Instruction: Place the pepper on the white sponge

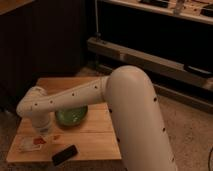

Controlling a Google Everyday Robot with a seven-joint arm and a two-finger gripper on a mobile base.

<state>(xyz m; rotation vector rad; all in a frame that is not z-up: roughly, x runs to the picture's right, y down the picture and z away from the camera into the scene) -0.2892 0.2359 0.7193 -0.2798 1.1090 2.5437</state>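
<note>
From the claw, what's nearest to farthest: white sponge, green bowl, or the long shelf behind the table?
The claw, close by the pepper, hangs over the table's front corner.
1. White sponge, just beneath.
2. Green bowl, mid-table behind.
3. Long shelf, far back.

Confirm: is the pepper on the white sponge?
Cannot tell. The pepper shows at the right edge of the white sponge, by the shut claw; resting or held is unclear.

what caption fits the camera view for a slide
Claw and pepper at the white sponge on the wooden table, green bowl behind.
</note>
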